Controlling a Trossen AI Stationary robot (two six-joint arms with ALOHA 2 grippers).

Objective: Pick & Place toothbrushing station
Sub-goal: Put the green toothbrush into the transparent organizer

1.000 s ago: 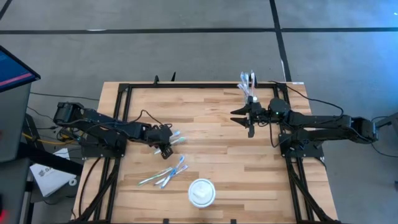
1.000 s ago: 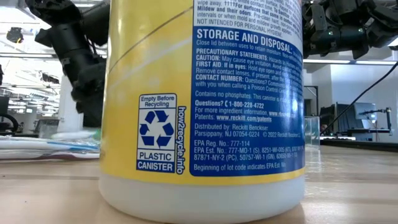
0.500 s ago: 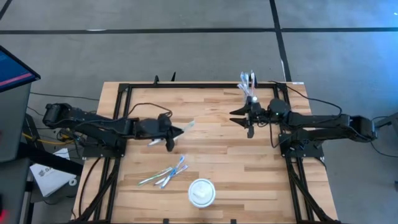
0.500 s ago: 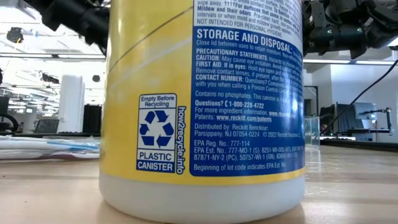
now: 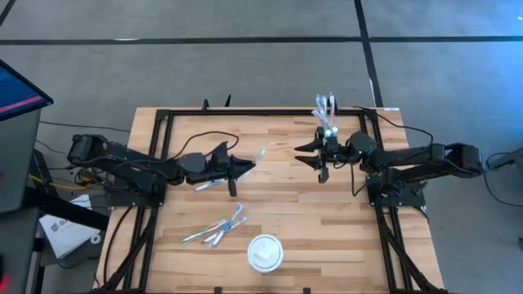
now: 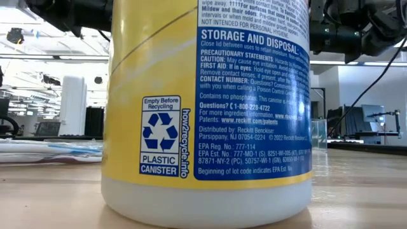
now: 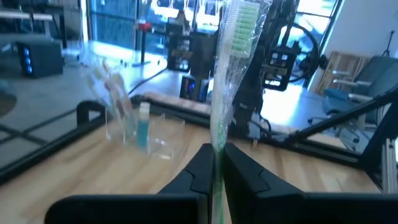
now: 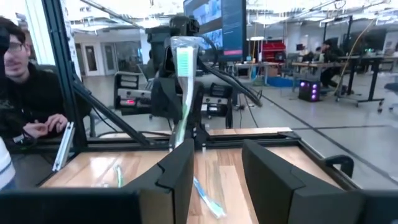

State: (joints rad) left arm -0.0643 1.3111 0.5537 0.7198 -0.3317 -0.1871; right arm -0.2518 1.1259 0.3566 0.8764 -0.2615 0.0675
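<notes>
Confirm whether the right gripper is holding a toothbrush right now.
No: the right gripper stands open and empty, while the green toothbrush is clamped in the left gripper.

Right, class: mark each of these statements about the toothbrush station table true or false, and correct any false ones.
1. The left gripper is shut on a green toothbrush. True.
2. The right gripper holds a toothbrush. False: its fingers stand open with nothing between them.
3. The clear tumbler stands at the table's far edge. True.
4. No toothbrushes lie on the table. False: several loose toothbrushes lie near the white-lidded canister.
5. The canister fills most of the low view. True.
</notes>
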